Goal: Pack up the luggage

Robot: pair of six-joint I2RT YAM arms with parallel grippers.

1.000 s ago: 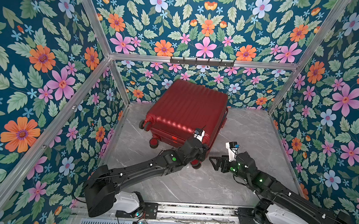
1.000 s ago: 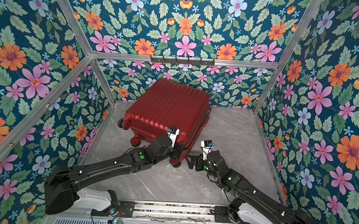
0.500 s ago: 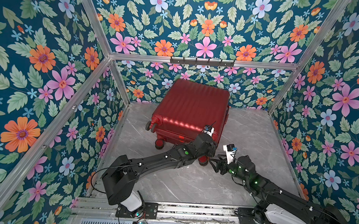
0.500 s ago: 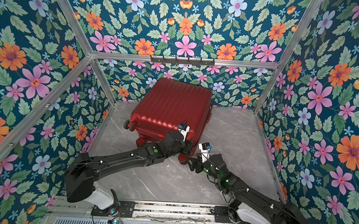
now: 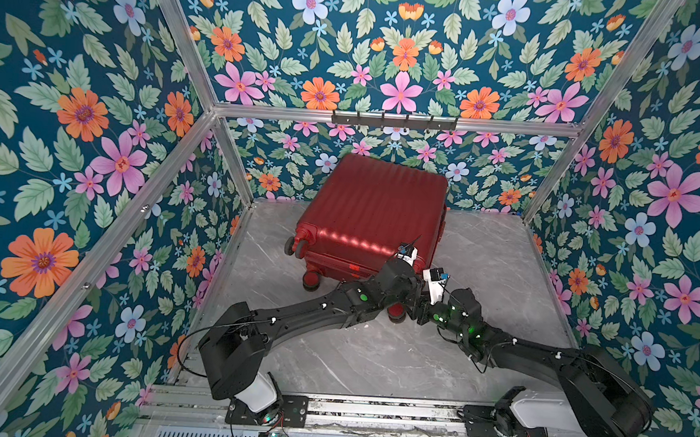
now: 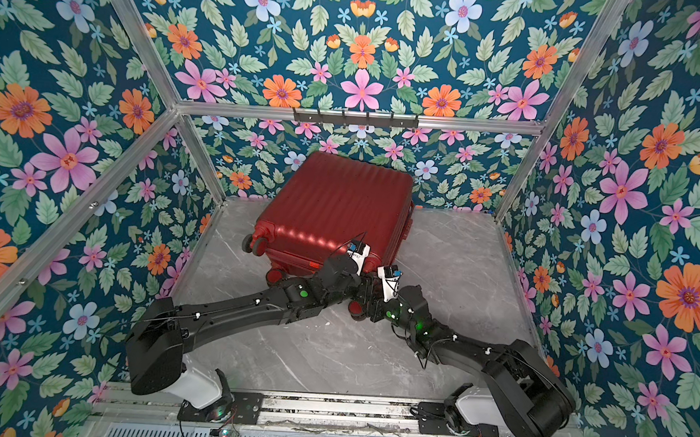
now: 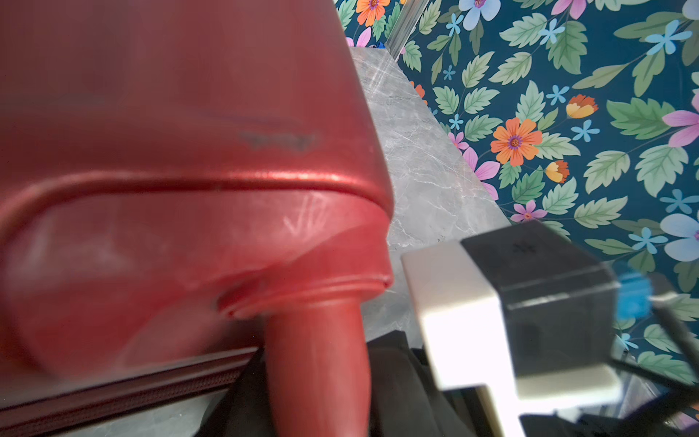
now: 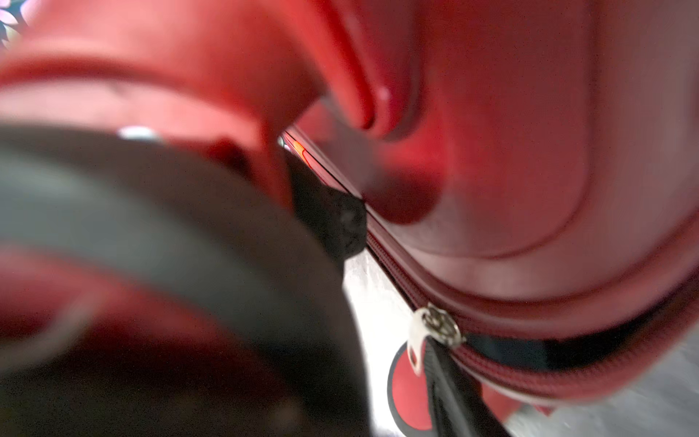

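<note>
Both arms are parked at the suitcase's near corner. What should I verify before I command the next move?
1. Luggage shell closed, lying on the table: ok.
2. Left fingers closed around the caster stem: ok.
3. Right fingers gripping the zipper pull: not ok, fingers too far apart.
4. Left arm and right arm spacing: not ok, wrists crowd one corner.
5. Far edge clear of the back wall: cannot tell.
</note>
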